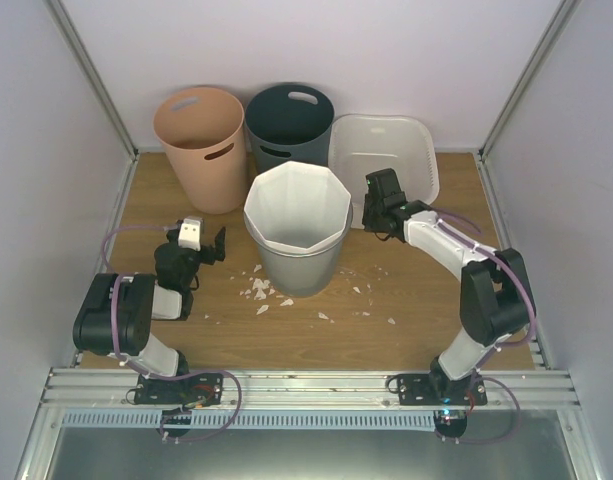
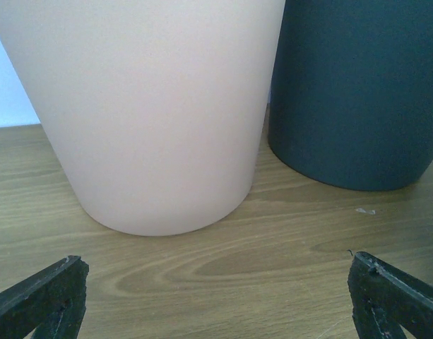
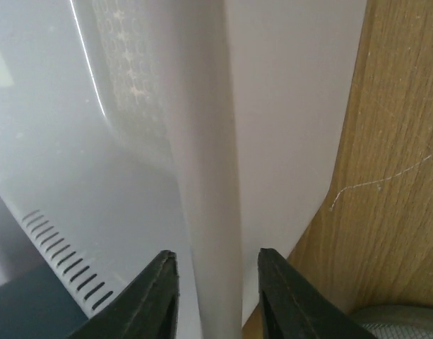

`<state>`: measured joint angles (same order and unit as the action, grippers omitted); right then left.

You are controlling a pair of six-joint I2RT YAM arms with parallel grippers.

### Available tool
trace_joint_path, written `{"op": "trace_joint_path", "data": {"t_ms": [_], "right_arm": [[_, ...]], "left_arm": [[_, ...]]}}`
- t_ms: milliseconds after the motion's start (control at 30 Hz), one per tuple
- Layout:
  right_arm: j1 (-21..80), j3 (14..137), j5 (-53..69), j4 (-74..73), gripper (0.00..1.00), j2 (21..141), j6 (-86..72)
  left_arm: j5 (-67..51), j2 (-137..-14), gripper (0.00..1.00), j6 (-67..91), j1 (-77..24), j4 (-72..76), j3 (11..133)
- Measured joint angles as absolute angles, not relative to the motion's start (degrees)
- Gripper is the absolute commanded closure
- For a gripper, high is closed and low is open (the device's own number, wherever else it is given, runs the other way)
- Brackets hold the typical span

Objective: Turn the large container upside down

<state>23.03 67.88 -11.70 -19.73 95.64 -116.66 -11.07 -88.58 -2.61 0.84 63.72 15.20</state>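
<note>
At the table's [image 1: 416, 320] 1 o'clock corner: 1 large container [image 1: 386, 150], mouth up, back edge at the rear wall, right edge near the side post.
- Left edge: just beside 1 dark bin [image 1: 289, 125] at 12 o'clock; 1 white faceted bin [image 1: 298, 225] stands at centre, near its 7 o'clock corner.
- 1 peach bin [image 1: 201, 145] at 11 o'clock.
- Open room: bare wood from 3 to 5 o'clock; white scraps [image 1: 261, 290] at 6 to 7 o'clock.
- Right gripper [image 3: 216, 300]: jaws partly open, astride the container's near-left rim, a slim gap on each side; contact not confirmed.
- Left gripper [image 2: 216, 296]: jaws at full spread, holding nothing, facing the peach bin at 9 o'clock.
</note>
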Motion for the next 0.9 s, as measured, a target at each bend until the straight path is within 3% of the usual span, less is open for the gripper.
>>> {"op": "trace_joint_path", "data": {"t_ms": [67,233,267,300,333,400,700,900], "right_arm": [[22.92,67.83,-11.60,-19.75,0.54,95.64,-116.92],[22.63,66.04,-10.85,-19.35,0.53,95.64,-117.30],[22.55,65.54,-10.66,-19.38,0.58,95.68,-117.40],[22.48,65.28,-10.52,-19.14,0.69,95.70,-117.47],[22.44,65.28,-10.46,-18.90,0.87,95.70,-117.51],[22.24,65.34,-10.46,-17.58,0.99,95.70,-117.56],[21.98,65.82,-11.70,-21.37,0.99,95.20,-115.87],[22.61,67.81,-17.93,-34.13,0.99,90.50,-108.62]], "left_arm": [[-11.07,-88.58,0.01,-2.63,0.84,63.72,15.20],[-11.07,-88.58,0.01,-2.61,0.84,63.72,15.20],[-11.07,-88.58,0.01,-2.63,0.84,63.72,15.20],[-11.07,-88.58,0.01,-2.61,0.84,63.72,15.20],[-11.07,-88.58,0.01,-2.61,0.84,63.72,15.20],[-11.07,-88.58,0.01,-2.61,0.84,63.72,15.20],[-11.07,-88.68,0.01,-2.61,0.84,63.79,15.22],[-11.09,-88.73,0.01,-2.61,0.84,63.86,15.22]]}}
